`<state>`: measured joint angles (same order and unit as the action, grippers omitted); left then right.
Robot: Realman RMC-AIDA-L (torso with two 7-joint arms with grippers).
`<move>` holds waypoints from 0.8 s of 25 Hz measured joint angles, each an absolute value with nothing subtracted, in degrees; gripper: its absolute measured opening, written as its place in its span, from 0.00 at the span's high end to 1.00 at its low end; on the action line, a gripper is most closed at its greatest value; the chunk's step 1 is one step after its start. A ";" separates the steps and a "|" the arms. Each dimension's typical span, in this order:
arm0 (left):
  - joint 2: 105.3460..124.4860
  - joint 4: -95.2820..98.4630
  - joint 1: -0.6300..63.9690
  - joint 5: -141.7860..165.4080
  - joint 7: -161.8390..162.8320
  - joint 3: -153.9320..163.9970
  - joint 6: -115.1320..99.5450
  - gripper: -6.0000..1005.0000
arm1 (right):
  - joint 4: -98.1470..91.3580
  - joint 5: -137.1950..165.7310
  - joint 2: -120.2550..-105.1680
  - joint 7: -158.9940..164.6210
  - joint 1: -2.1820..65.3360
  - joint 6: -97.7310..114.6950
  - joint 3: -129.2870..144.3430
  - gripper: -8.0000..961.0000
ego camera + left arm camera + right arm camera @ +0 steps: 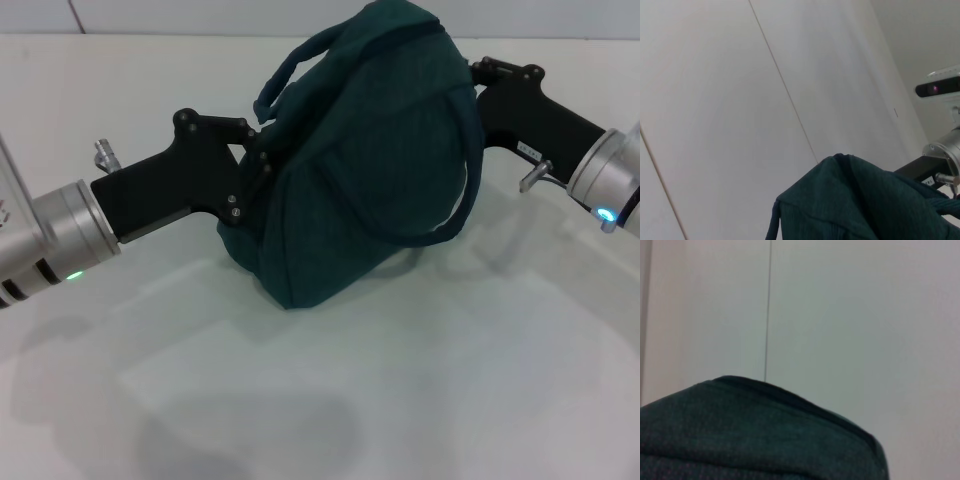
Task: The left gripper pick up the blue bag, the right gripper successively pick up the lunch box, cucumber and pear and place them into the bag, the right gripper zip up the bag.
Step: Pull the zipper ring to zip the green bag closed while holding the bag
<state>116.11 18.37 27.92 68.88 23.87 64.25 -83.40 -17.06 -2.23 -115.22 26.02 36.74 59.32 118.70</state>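
a plain white table point(420, 400) fills nearly the whole head view, its far edge running along the top of the frame. the blue bag point(360, 170) sits directly on it, a little above the middle, closed and bulging, with soft grey shadows lying lower left.

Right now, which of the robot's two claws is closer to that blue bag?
Neither is clearly nearer. The left gripper is against the blue bag on its left side, below a handle. The right gripper meets the bag's upper right side. Both sets of fingertips are hidden by fabric.
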 joint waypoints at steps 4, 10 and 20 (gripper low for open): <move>116.10 18.38 27.95 68.89 23.85 64.25 -83.41 0.95 | -17.17 -1.08 -115.23 26.00 36.71 59.66 118.46 0.64; 116.10 18.43 27.95 68.91 23.77 64.25 -83.41 0.95 | -17.55 -1.06 -115.30 25.61 36.28 59.74 118.36 0.87; 116.10 19.42 27.67 68.92 23.85 64.25 -83.45 0.95 | -18.94 -1.22 -115.84 19.88 32.58 59.98 112.28 0.96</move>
<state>116.10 19.42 27.67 68.92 23.84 64.25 -83.45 -18.94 -1.22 -115.84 19.88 32.58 59.98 112.28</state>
